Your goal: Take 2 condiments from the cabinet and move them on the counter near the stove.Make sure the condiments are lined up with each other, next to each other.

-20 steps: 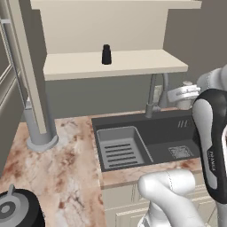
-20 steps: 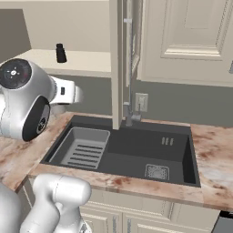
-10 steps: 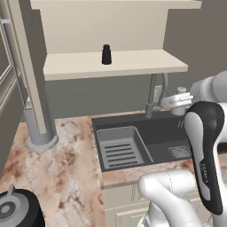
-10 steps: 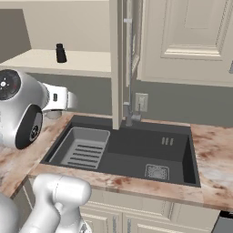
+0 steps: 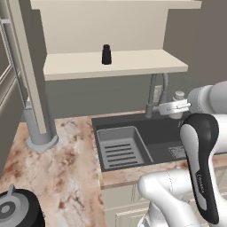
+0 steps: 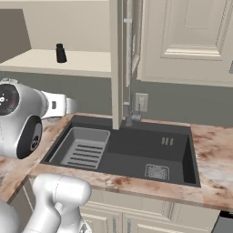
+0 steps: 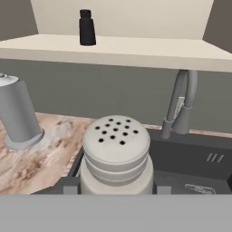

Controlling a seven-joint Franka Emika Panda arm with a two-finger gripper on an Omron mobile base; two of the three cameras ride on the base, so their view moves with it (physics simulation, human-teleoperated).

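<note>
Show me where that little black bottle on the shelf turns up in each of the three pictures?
Left base view: the black shaker stands on the cabinet shelf, upper middle.
Right base view: it stands on the same shelf, upper left.
Hand view: it stands at the top, left of centre, beyond the pale shaker.
Shared landmark: the grey faucet over the sink, below the shelf.
</note>
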